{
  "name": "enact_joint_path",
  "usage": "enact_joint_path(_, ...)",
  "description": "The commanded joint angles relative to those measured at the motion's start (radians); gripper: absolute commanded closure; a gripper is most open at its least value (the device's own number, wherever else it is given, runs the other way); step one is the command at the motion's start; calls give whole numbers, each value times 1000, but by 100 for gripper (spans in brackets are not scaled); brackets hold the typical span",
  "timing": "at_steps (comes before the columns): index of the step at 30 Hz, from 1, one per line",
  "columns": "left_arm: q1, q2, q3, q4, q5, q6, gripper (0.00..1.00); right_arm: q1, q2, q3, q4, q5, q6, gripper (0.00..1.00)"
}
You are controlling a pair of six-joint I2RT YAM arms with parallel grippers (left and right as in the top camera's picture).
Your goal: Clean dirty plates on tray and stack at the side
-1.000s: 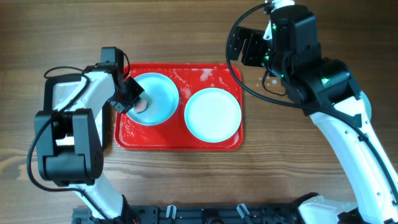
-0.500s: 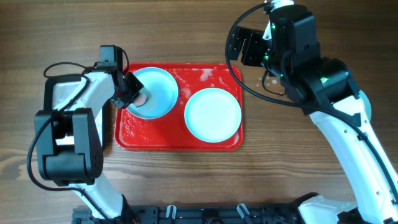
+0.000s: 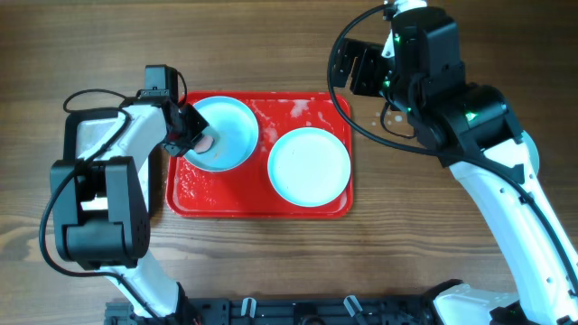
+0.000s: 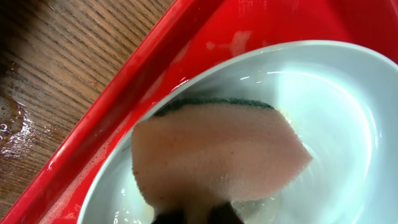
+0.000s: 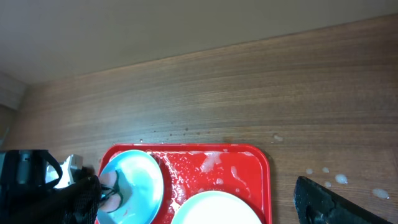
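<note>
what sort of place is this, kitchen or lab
Most likely a robotics test bench, not a kitchen: a left arm and right arm at a wooden table, a foam-streaked red tray holding two plates, the left plate under a sponge. No sink shows.

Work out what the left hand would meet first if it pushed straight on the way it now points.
The left hand, shut on a pink sponge, would press it into the plate; whether they already touch is unclear.
</note>
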Motion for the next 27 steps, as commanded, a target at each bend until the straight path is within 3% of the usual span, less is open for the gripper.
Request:
enact_joint_path(1, 10, 65, -33, 11, -68, 16, 96, -2, 11, 10, -2, 13, -2, 0)
enact_joint_path(17, 10, 65, -33, 9, -68, 17, 96, -2, 11, 10, -2, 13, 0, 0)
enact_joint_path(27, 11, 65, -33, -74, -68, 43, 96, -2, 11, 10, 2, -9, 26, 0)
